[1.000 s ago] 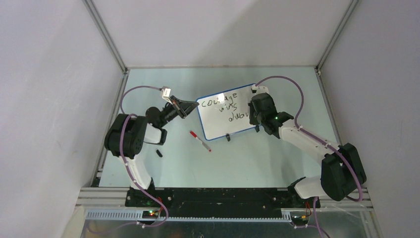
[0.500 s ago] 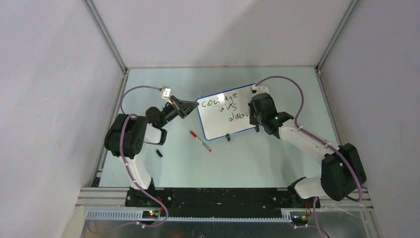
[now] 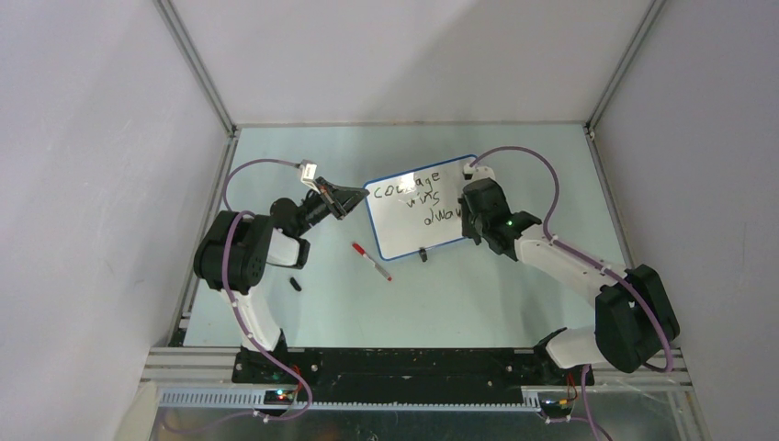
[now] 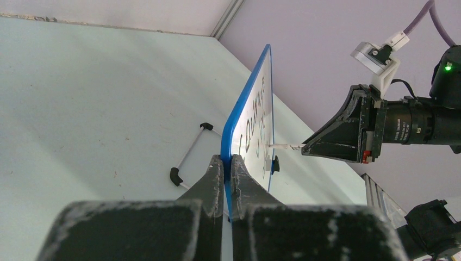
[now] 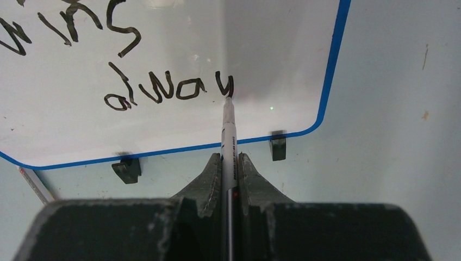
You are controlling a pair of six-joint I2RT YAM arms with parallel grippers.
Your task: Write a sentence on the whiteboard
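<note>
One whiteboard (image 3: 401,235), propped on its two feet (image 5: 278,145) about mid-worktop, a bit toward the far edge. It looks light, thin and stiff with a slick face, so I'd guess it skids or tips under pen pressure, and the rim is the spot to hold. Left gripper (image 4: 227,163) is clamped on the left rim. Right gripper (image 5: 229,161) is closed on one marker (image 5: 227,124), tip at the "y" of the sentence (image 5: 163,91). A second marker (image 3: 371,261) and one loose cap (image 3: 295,284) lie nearer the front edge

White board (image 3: 400,234) with blue rim, black lettering (image 5: 155,89), black feet (image 5: 126,169). Pale green surface (image 3: 478,294). Centre frame, a white pen (image 3: 372,262) with red cap. Purple cables (image 3: 262,163).
</note>
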